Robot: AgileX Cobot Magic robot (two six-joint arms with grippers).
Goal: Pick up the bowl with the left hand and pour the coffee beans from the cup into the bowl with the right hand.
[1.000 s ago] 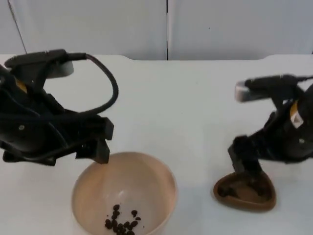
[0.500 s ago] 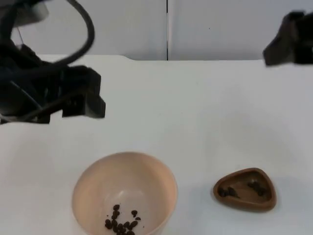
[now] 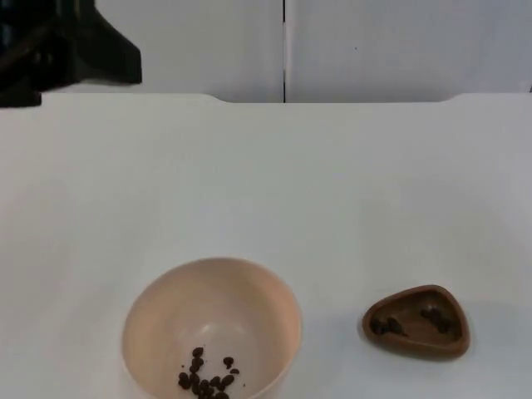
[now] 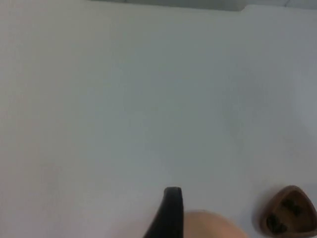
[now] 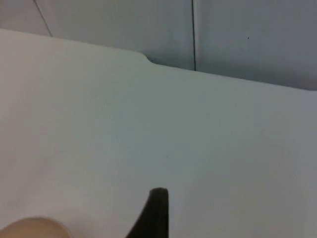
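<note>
A beige bowl (image 3: 212,320) stands on the white table near the front edge, with several coffee beans (image 3: 206,378) in its bottom. To its right lies the brown, shallow, rounded-triangle cup (image 3: 416,322), which holds a few beans (image 3: 391,326). My left gripper (image 3: 71,50) is raised at the far left, well away from the bowl. The left wrist view looks past my left gripper (image 4: 168,215) to the bowl's rim (image 4: 210,225) and the cup (image 4: 287,210). The right wrist view has my right gripper (image 5: 154,213) high above the table and an edge of the bowl (image 5: 34,227).
The white table (image 3: 332,191) runs back to the grey partition wall (image 3: 374,41), which has a dark vertical seam (image 3: 284,50).
Both arms have lifted up and back from the table. The left one went to the far left corner, and the right one left the top view. Bowl and cup stayed put.
</note>
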